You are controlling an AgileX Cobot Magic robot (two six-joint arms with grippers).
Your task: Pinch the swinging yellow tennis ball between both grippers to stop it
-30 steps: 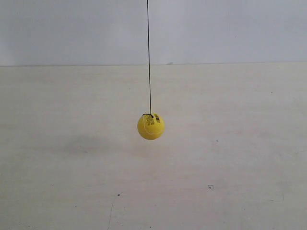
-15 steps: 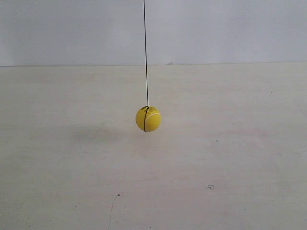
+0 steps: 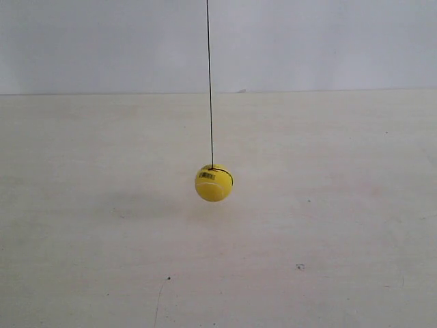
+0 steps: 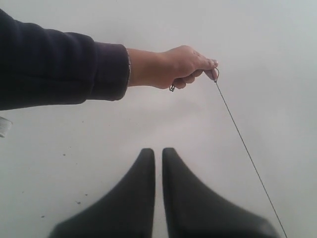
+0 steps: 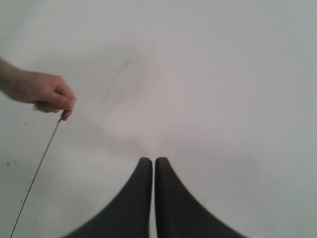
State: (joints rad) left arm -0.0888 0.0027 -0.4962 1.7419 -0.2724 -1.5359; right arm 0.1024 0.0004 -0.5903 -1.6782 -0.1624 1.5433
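Observation:
The yellow tennis ball (image 3: 214, 183) hangs from a thin dark string (image 3: 210, 82) above the pale table, in the middle of the exterior view, its black print facing the camera. No arm or gripper shows in that view. In the left wrist view my left gripper (image 4: 158, 151) is shut, nothing between its black tapered fingers; the string (image 4: 245, 148) runs past it to one side. My right gripper (image 5: 153, 160) is likewise shut and empty, with the string (image 5: 37, 171) off to its side. The ball itself is out of both wrist views.
A person's hand (image 4: 181, 67) on a dark-sleeved arm holds the string's upper end; the same hand (image 5: 47, 94) appears in the right wrist view. The pale table (image 3: 328, 225) meets a grey wall (image 3: 328, 41) at the back.
The ball has swung: it rose and shifted slightly left half a second ago, then came back down and right. It has also turned, so its print faces the camera again.

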